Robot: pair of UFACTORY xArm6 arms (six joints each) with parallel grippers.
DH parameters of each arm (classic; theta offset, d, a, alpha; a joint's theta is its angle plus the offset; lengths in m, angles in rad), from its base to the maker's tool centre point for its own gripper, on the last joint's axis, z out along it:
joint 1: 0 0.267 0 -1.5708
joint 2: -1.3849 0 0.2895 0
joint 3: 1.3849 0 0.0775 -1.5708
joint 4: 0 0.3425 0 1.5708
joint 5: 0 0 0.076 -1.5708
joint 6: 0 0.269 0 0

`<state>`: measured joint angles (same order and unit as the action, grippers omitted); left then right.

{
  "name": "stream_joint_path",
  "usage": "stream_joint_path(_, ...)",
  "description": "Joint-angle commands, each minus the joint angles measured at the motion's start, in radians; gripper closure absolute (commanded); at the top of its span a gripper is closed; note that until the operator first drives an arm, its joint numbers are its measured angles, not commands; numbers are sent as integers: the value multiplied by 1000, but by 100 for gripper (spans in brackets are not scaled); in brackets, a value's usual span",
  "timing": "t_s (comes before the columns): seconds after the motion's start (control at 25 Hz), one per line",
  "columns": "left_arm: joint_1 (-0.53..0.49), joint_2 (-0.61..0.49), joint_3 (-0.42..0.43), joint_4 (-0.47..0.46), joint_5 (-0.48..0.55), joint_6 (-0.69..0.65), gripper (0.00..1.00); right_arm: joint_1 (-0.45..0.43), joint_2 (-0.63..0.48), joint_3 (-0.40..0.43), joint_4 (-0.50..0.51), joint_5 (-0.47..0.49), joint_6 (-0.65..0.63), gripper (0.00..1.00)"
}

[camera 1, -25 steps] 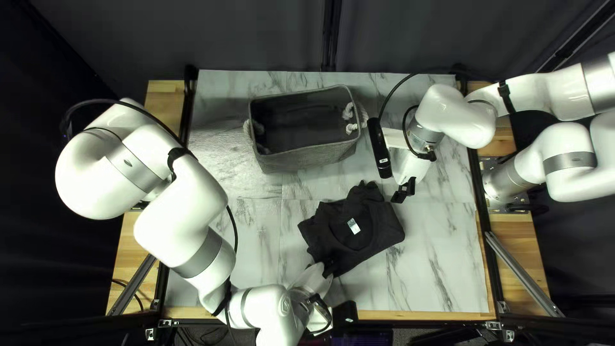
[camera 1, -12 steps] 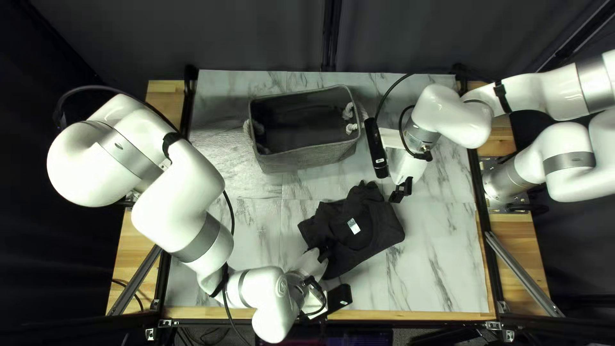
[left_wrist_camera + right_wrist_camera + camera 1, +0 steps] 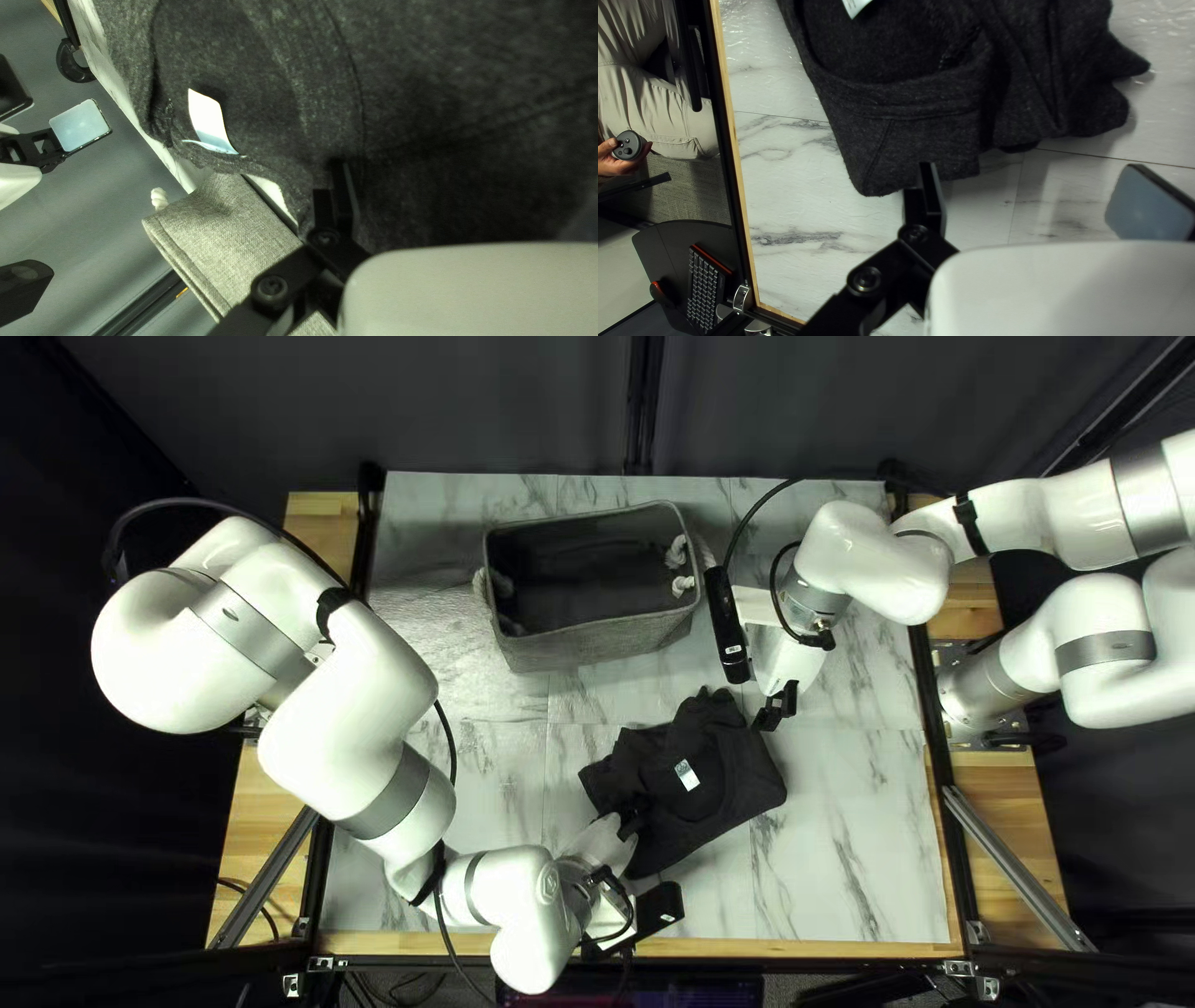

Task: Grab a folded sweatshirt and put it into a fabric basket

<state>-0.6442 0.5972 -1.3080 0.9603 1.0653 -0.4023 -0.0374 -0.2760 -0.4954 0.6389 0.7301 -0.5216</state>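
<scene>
The grey fabric basket (image 3: pixel 598 648) stood upright on the bench (image 3: pixel 859 834), farthest left, its mouth up and rope handles (image 3: pixel 679 568) at its ends, well apart from my left pincer (image 3: pixel 634 815), toward the far edge. Next came that pincer, spread at the near side of the dark sweatshirt (image 3: pixel 735 797); one of its fingers (image 3: pixel 341 196) showed against the cloth, the other I could hardly make out. The sweatshirt lay folded on the bench between my two pincers, its pale tag (image 3: pixel 686 774) up, near the left one. Farthest right, my right pincer (image 3: pixel 777 707) hung just beside the sweatshirt, its fingers (image 3: pixel 932 196) spread wide, a folded corner of cloth just ahead of the nearer one.
</scene>
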Motion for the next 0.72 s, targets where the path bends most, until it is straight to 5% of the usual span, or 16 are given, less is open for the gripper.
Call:
stream_joint_path(0.04,2,-13,10,-4,-8,10,100,-2,-4,3,-2,3,2,0)
stream_joint_path(0.72,-13,-12,7,-17,-10,14,100,-28,21,-45,6,93,-61,0)
